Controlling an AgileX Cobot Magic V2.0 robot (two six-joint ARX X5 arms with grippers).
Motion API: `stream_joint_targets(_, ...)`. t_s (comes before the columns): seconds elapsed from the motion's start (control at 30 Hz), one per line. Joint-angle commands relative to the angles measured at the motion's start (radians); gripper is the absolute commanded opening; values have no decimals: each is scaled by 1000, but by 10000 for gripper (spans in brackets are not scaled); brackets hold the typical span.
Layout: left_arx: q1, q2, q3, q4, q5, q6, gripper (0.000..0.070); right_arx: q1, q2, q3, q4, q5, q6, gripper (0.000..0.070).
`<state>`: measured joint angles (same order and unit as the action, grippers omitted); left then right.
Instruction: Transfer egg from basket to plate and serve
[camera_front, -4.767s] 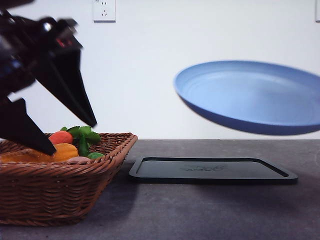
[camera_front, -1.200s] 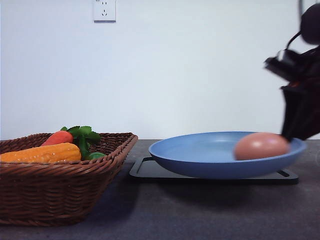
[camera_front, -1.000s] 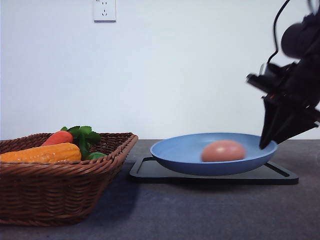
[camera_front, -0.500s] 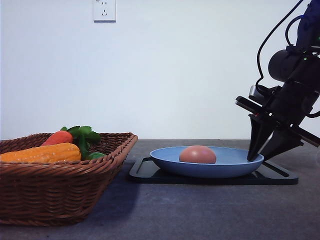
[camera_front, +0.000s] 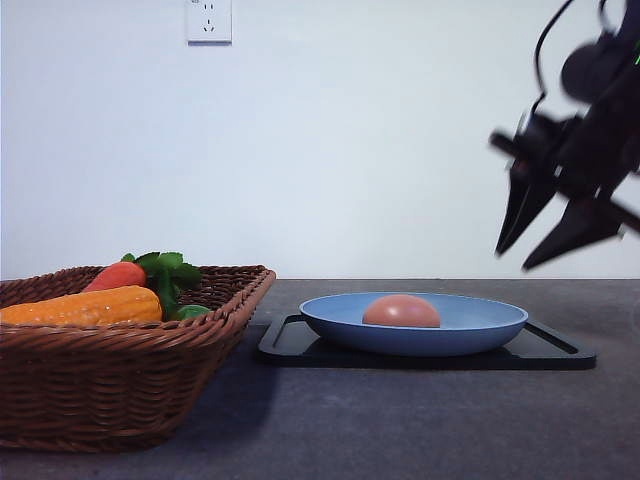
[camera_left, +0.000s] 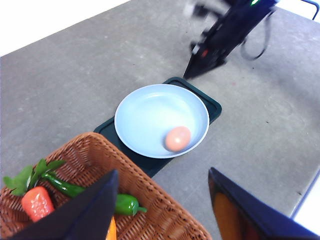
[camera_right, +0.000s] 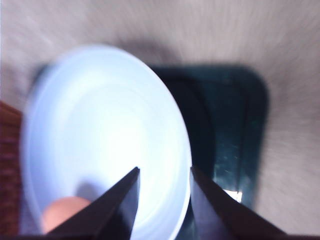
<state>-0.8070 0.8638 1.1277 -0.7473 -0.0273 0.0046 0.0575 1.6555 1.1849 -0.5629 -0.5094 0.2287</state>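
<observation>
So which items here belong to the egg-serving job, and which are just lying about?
Job items: egg, blue plate, wicker basket, black tray under the plate, right gripper.

Lying about: carrot, corn cob, green pepper, leafy greens, wall socket.

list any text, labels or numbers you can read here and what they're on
No readable text in these pictures.
Tray: a faint mark showed on its surface under where the plate now sits; nothing legible.
Wall socket: slots, no lettering legible.
Right gripper: a green light near the arm, no label readable.
Egg, basket: plain, unmarked.
</observation>
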Motion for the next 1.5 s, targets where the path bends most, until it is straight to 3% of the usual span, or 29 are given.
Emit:
stream_joint_targets(0.0, -5, 23, 23, 24, -4, -1, 265, -7, -32, 23, -29, 12, -32, 173)
stream_joint_targets(0.17, 26, 92, 23, 33, -4, 35, 31, 0, -182, 22, -156, 100, -96, 30)
stream_joint_targets(0.23, 52, 124, 23, 33, -5, 44, 0, 19, -240, 17, -186, 140, -114, 4)
stream_joint_targets(0.43, 199, 208, 1, 28, -4, 70, 0, 151, -455, -33, -199, 324, -118, 0)
stream_joint_targets(0.57, 309, 213, -71, 91, -3, 52, 0, 240, -599, -101, -168, 459, -125, 0)
stream_joint_targets(0.73, 407, 161, -211, 228, 5, 1, 0, 328, -767, -260, -31, 567, -126, 0)
stream_joint_targets(0.9, 424, 37, -394, 390, 8, -54, 0, 362, -930, -479, 163, 659, -127, 0)
stream_joint_targets(1.07, 421, -155, -582, 537, 8, -101, 0, 371, -1075, -707, 401, 669, -127, 0)
stream_joint_targets(1.13, 420, -227, -619, 531, 8, -130, 0, 371, -1114, -767, 450, 669, -124, 0)
stream_joint_targets(1.27, 420, -313, -626, 453, 8, -156, 0, 370, -1148, -798, 435, 672, -124, 0)
stream_joint_targets(1.47, 420, -338, -625, 464, 8, -156, 0, 370, -1156, -798, 474, 671, -124, 0)
